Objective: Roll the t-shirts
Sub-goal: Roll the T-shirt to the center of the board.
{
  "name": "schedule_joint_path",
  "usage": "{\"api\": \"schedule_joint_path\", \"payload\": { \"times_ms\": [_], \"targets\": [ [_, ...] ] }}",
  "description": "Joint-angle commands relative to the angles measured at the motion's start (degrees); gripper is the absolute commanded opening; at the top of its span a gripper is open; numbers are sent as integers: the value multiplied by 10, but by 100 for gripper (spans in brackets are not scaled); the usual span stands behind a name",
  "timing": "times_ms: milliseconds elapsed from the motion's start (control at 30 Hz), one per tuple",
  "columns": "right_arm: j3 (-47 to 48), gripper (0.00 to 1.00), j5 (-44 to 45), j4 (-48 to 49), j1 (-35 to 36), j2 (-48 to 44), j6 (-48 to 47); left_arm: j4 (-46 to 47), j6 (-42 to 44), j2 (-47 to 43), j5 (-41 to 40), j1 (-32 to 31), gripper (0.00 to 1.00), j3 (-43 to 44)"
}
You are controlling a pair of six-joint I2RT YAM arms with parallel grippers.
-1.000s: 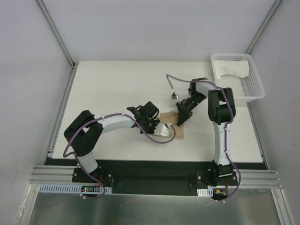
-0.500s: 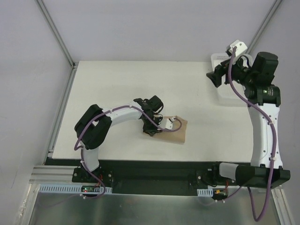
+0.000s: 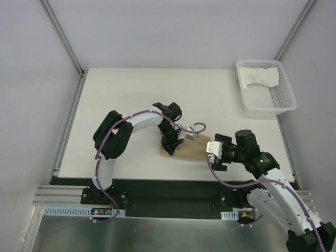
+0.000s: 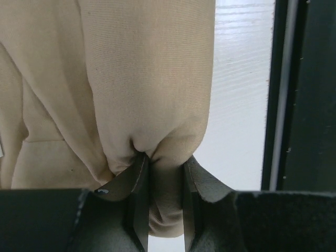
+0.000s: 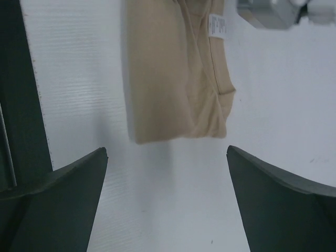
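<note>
Though printed, tan t-shirt (image 5: 168, 79) label (image 5: 217, 26) illegible.

Partly rolled tan t-shirt (image 3: 193, 150) lies front-centre on table (image 3: 131, 94); white t-shirt (image 3: 260, 77) crumpled in basket (image 3: 269, 111).

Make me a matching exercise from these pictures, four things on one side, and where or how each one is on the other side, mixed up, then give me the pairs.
Things
1. tan t-shirt
2. white t-shirt
3. left tool
4. right tool

Place or state
A. lying in the mesh basket
B. open wide, holding nothing
C. shut, pinching a fold of tan cloth
D. folded and partly rolled on the table

Pairs: 1-D, 2-A, 3-C, 4-B
</note>
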Motion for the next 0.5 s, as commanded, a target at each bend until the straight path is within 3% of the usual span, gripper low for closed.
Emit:
{"api": "schedule_joint_path", "payload": {
  "times_ms": [0, 333, 467],
  "targets": [
    [-29, 100, 23, 51, 82, -8, -45, -101, -12, 62, 35, 6, 0, -16],
    [-73, 96, 94, 205, 169, 114, -20, -107, -19, 68, 57, 12, 0, -16],
    [-72, 88, 101, 226, 179, 153, -25, -107, -20, 71, 61, 14, 0, -16]
  ]
}}
